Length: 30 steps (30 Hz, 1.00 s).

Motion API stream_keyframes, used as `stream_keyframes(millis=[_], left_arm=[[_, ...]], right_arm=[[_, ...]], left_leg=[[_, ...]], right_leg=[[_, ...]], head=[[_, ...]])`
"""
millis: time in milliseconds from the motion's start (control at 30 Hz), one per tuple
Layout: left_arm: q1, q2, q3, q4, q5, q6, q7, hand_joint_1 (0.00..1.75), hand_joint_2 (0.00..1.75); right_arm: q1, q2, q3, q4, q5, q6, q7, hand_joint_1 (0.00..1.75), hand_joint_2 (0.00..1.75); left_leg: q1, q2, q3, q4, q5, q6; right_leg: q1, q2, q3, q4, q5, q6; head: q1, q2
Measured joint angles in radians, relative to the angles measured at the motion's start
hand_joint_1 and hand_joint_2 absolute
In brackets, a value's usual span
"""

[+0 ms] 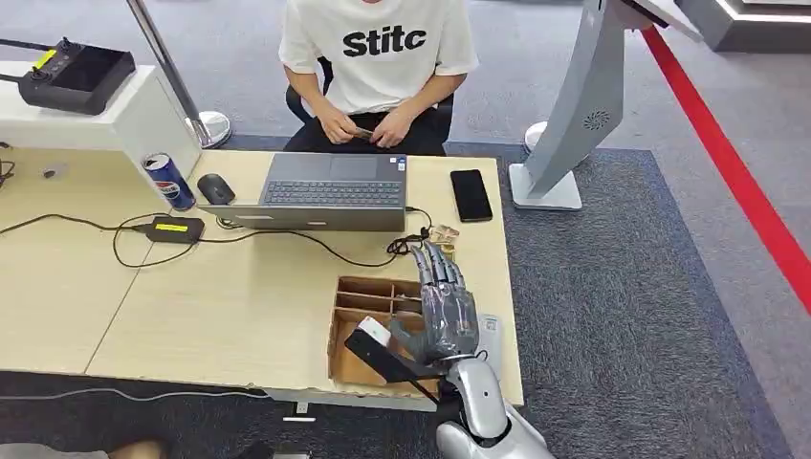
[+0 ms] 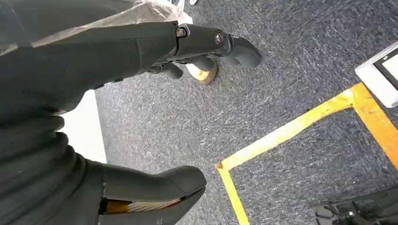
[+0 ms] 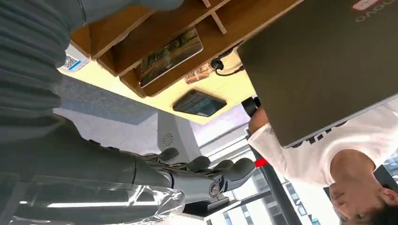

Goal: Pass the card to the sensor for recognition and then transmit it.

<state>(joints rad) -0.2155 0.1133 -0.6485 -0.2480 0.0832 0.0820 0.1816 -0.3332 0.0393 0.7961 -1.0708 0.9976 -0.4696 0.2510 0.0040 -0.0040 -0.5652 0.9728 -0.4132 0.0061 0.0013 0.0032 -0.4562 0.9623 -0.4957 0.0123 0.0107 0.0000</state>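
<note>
My right hand point(image 1: 445, 298) hovers flat over the right side of a brown cardboard divider box point(image 1: 368, 298) near the table's front edge, fingers stretched out and holding nothing. In the right wrist view the hand point(image 3: 141, 173) is spread, and a picture card point(image 3: 171, 56) lies in one compartment of the box point(image 3: 136, 51). A small white tag with a QR code point(image 1: 490, 333) lies on the table just right of the box, also seen from the wrist point(image 3: 71, 60). My left hand point(image 2: 94, 61) hangs over grey carpet, fingers and thumb apart, empty.
A grey laptop point(image 1: 330, 191), black phone point(image 1: 471, 194), mouse point(image 1: 215, 188), cola can point(image 1: 169, 180) and cabled power brick point(image 1: 177, 229) sit on the table. A person point(image 1: 378, 57) sits behind the laptop. A grey kiosk stand point(image 1: 574, 115) rises at the right.
</note>
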Motion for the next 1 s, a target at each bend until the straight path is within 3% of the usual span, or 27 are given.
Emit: stream_keyframes(millis=[433, 533, 567, 700, 1000], left_arm=[[0.0, 0.0, 0.0, 0.0, -0.001, 0.0, 0.0, 0.0, 1.75], [0.0, 0.0, 0.0, 0.0, -0.001, 0.0, 0.0, 0.0, 1.75], [0.0, 0.0, 0.0, 0.0, -0.001, 0.0, 0.0, 0.0, 1.75], [0.0, 0.0, 0.0, 0.0, -0.001, 0.0, 0.0, 0.0, 1.75], [0.0, 0.0, 0.0, 0.0, -0.001, -0.001, 0.0, 0.0, 1.75]], right_arm=[[0.0, 0.0, 0.0, 0.0, -0.009, 0.001, 0.0, 0.12, 1.75], [0.0, 0.0, 0.0, 0.0, -0.009, 0.001, 0.0, 0.23, 1.75], [0.0, 0.0, 0.0, 0.0, -0.008, 0.001, 0.0, 0.37, 1.75], [0.0, 0.0, 0.0, 0.0, -0.008, 0.001, 0.0, 0.42, 1.75], [0.0, 0.0, 0.0, 0.0, -0.008, 0.001, 0.0, 0.37, 1.75]], left_leg=[[0.0, 0.0, 0.0, 0.0, 0.0, 0.0], [0.0, 0.0, 0.0, 0.0, 0.0, 0.0], [0.0, 0.0, 0.0, 0.0, 0.0, 0.0], [0.0, 0.0, 0.0, 0.0, 0.0, 0.0], [0.0, 0.0, 0.0, 0.0, 0.0, 0.0]], right_leg=[[0.0, 0.0, 0.0, 0.0, 0.0, 0.0], [0.0, 0.0, 0.0, 0.0, 0.0, 0.0], [0.0, 0.0, 0.0, 0.0, 0.0, 0.0], [0.0, 0.0, 0.0, 0.0, 0.0, 0.0], [0.0, 0.0, 0.0, 0.0, 0.0, 0.0]], head=[[0.0, 0.0], [0.0, 0.0], [0.0, 0.0], [0.0, 0.0], [0.0, 0.0]])
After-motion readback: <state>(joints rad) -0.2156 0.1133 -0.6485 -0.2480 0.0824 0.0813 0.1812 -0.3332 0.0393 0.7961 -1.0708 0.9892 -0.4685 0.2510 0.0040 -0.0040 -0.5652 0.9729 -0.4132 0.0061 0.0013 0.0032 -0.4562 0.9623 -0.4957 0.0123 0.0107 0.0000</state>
